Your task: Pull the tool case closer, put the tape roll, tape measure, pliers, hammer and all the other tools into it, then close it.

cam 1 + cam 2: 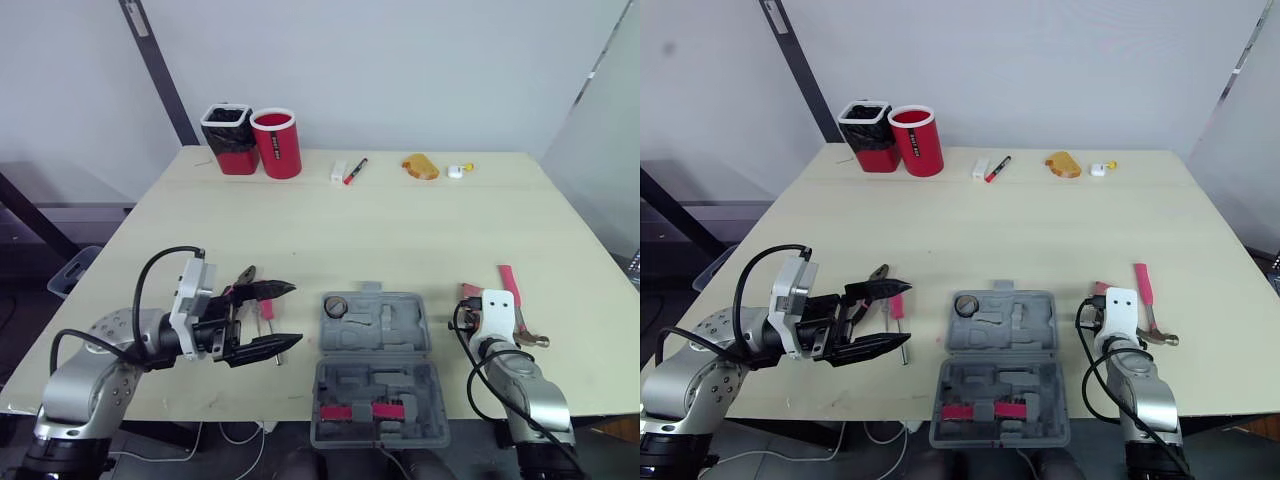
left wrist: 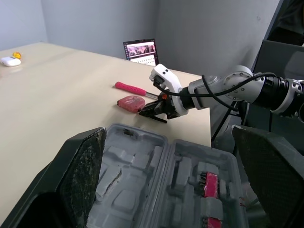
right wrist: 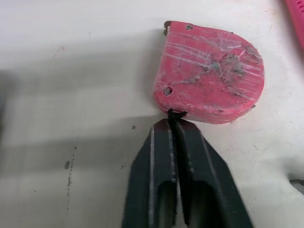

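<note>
The tape measure [image 3: 209,80] lies flat on the table [image 1: 400,220] near its front edge, toward the right corner and just right of the open tool case [image 1: 400,330]. It sits straight ahead of the right gripper [image 3: 175,122] and touches its tips. The two fingers are pressed together and appear to nip the small black loop on the side of the tape measure facing them. The right arm is therefore the one for it, and the carry would run leftward across the short gap to the case. The hammer [image 1: 510,285] lies just right of the tape measure, its pink handle pointing toward the far edge. On the other side of the case, the left gripper [image 1: 295,314] hangs with its jaws wide above the pliers [image 1: 247,274] and a screwdriver [image 1: 266,308], both near the front edge.
</note>
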You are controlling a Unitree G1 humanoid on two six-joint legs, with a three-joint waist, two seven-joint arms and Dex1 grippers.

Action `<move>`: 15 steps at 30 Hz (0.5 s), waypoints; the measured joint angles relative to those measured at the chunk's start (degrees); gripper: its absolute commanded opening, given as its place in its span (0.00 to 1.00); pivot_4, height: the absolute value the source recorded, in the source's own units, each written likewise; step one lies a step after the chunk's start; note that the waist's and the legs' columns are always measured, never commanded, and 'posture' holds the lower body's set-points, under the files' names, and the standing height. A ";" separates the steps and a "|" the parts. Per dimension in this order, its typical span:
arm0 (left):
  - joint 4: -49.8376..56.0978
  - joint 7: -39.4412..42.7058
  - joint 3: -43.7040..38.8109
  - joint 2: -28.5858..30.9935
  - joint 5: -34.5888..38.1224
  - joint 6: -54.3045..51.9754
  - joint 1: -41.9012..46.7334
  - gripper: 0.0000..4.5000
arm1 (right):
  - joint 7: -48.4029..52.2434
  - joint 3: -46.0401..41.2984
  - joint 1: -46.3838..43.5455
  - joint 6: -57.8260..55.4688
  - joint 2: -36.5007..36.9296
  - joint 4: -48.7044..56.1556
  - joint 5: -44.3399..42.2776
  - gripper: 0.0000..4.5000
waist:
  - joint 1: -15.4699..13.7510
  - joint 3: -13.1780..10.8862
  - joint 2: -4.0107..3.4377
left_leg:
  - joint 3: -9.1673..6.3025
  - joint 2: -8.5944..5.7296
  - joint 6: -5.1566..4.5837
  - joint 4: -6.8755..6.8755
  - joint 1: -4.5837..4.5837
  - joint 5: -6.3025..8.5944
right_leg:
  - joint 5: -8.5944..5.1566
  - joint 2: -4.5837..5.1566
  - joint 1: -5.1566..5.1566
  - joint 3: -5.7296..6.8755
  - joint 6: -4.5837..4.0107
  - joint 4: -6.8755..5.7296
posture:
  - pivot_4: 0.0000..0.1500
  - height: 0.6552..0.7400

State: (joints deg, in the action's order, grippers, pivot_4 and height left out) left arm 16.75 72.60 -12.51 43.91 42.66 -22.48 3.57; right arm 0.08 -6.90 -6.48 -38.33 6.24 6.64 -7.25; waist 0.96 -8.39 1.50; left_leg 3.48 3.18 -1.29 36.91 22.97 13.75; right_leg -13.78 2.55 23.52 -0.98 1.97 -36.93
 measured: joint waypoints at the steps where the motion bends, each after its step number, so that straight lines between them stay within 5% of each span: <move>1: 0.00 0.06 -0.01 0.00 0.00 0.09 -0.17 1.00 | 0.47 0.15 0.22 0.03 0.41 0.10 0.00 0.03 | -0.02 0.00 0.00 | 0.01 0.00 0.00 0.00 0.00 0.00 | 0.00 0.00 0.00 0.01 -0.01 0.00 | 1.00 1.00; 15: -0.26 0.99 -0.27 -0.48 -0.84 2.11 -3.56 1.00 | 14.04 2.57 18.80 -0.17 9.22 14.75 -3.43 0.03 | -0.21 0.08 0.11 | -0.03 0.05 0.00 -0.05 -0.05 0.00 | -0.11 0.01 -0.01 0.04 0.14 0.00 | 1.00 1.00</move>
State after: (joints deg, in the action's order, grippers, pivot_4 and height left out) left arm 16.49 73.59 -12.78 43.43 41.82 -20.37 0.01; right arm 14.12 -4.33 12.31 -38.50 15.46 21.39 -10.68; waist 0.75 -8.30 1.61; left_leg 3.44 3.23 -1.29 36.86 22.92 13.75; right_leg -13.88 2.56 23.50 -0.94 2.11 -36.93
